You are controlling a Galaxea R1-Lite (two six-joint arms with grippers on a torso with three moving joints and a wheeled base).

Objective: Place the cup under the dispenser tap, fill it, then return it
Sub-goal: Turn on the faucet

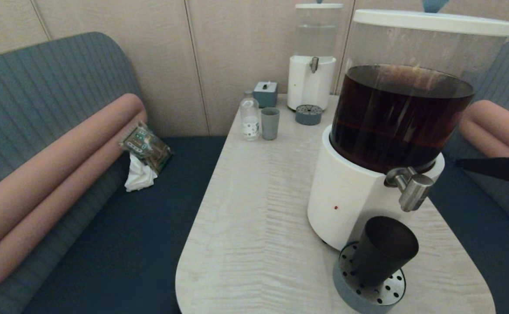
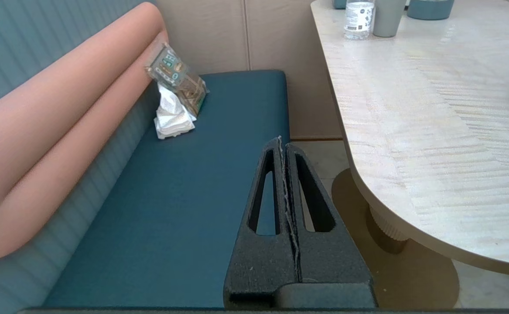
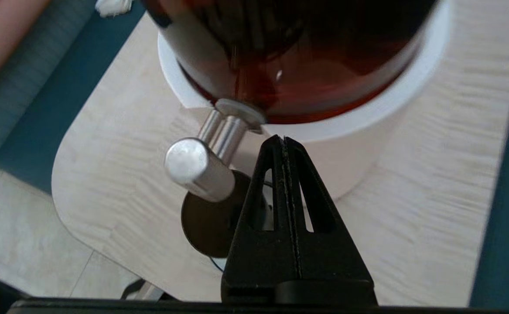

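Note:
The matte black cup (image 1: 383, 250) stands upright on a round perforated drip tray (image 1: 367, 301), right below the brushed-steel dispenser tap (image 1: 411, 187) of the big white-based dispenser (image 1: 346, 196) holding dark brown liquid. My right gripper (image 1: 459, 162) is shut and empty, hovering to the right of the tap and apart from it. In the right wrist view the right gripper (image 3: 283, 139) points at the dispenser's white base, with the tap (image 3: 199, 168) and the cup (image 3: 206, 226) beside it. My left gripper (image 2: 282, 140) is shut and parked over the blue bench seat, left of the table.
At the back of the pale wooden table (image 1: 254, 218) stand a smaller clear-liquid dispenser (image 1: 311, 83), its drip tray (image 1: 309, 114), a grey-green cup (image 1: 270, 123), a small bottle (image 1: 250, 117) and a blue box (image 1: 265, 93). A packet and tissue (image 1: 145, 150) lie on the bench.

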